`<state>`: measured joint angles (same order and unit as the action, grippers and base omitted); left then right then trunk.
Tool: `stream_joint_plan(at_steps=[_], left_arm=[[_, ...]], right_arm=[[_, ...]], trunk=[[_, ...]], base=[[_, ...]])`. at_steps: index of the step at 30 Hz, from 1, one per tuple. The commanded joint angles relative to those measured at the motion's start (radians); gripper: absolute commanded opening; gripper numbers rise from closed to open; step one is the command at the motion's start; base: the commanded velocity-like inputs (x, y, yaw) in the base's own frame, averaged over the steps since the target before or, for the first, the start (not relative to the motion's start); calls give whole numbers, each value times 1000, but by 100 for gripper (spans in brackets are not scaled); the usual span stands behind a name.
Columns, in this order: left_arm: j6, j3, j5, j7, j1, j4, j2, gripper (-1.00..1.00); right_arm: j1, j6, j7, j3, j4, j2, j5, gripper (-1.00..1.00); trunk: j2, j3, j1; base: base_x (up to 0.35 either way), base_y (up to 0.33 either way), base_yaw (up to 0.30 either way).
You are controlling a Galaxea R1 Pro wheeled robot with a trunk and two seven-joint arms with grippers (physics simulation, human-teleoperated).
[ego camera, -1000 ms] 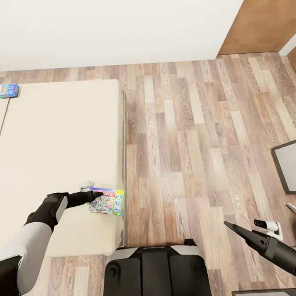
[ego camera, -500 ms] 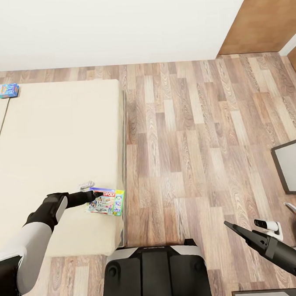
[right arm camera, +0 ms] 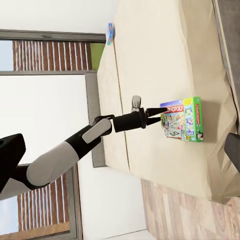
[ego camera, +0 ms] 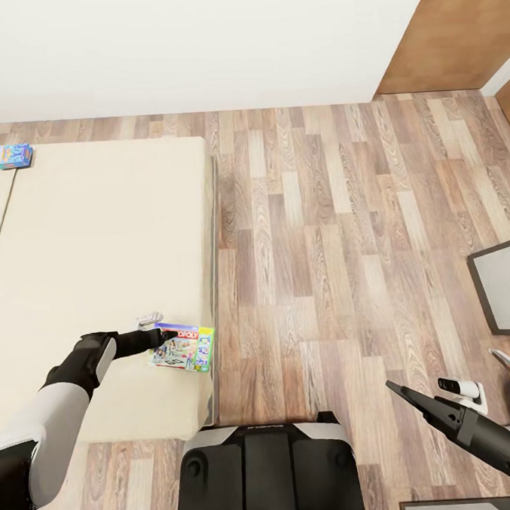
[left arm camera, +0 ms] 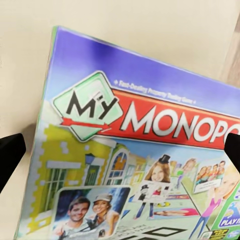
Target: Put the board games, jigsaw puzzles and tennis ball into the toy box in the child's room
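Left gripper (ego camera: pixel 168 336) sits at the far-left corner of the Monopoly box (ego camera: pixel 183 347), fingers spread, one dark fingertip (left arm camera: pixel 10 152) showing at each side of the lid in the left wrist view; nothing grasped yet. The box lies flat on the bed (ego camera: pixel 96 242), close to its floor-side edge, green side facing the planks. Judgement: the step in hand is the pick-up; the box is flat and wide, so the fingers should straddle one edge squarely and close on the thickness, not the printed face, then lift level so it does not pivot out. The soft beige cover may give under pressure, so descend gently. Small blue game box (ego camera: pixel 12 156) rests at the far corner of the bed, well apart. Right gripper (ego camera: pixel 396 391) hangs over the wood-plank floor (ego camera: pixel 321 228); cannot tell whether it is spread or closed. White wall (ego camera: pixel 197 47) behind the bed.
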<state>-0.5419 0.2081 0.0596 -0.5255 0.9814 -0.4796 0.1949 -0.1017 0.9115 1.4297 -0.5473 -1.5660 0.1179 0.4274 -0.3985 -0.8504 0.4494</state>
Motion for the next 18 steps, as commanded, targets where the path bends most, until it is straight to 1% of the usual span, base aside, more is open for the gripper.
stream_joint_plan(at_steps=[1,18], left_arm=[[-7,8,6,-7,0,-1,-1,100],[-7,8,6,-7,0,-2,0,100]], right_arm=[[0,9,1,0,0,0,2,100],[-1,9,1,-1,0,0,2,100]], trunk=[[-2,-1,1],[-2,-1,1]], base=[[0,0,0],[0,0,0]])
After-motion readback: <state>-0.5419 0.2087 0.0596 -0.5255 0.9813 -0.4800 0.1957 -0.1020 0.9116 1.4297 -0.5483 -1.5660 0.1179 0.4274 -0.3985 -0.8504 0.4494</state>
